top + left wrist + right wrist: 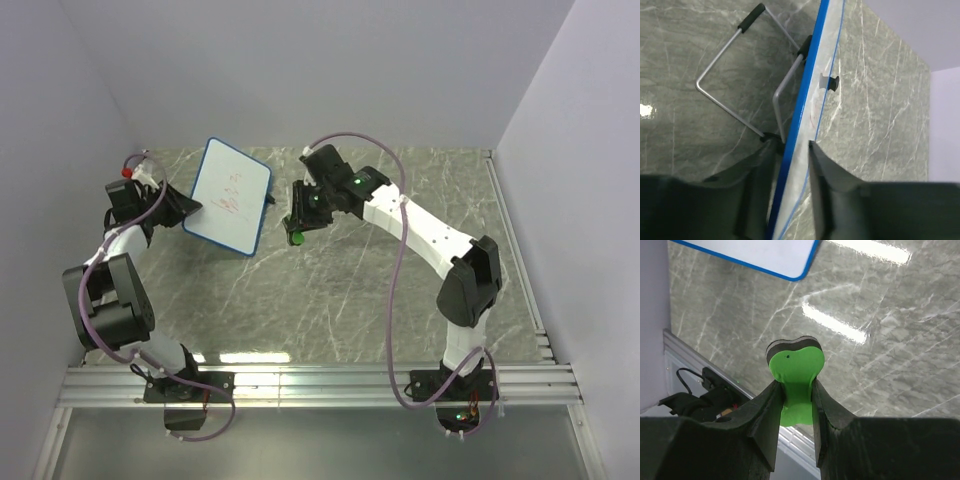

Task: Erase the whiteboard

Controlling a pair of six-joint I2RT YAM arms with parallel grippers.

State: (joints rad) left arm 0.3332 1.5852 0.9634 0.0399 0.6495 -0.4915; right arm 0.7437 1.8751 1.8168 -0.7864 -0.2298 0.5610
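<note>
The whiteboard, white with a blue frame and red scribbles, is held tilted above the table at the back left. My left gripper is closing on its left edge; in the left wrist view the blue frame runs edge-on between my fingers. My right gripper is shut on the green bow-shaped eraser, just right of the board and apart from it. A corner of the board shows in the right wrist view.
The board's wire stand with black feet hangs behind it. The marble table has a metal rail along its near edge. Grey walls close in the left, back and right.
</note>
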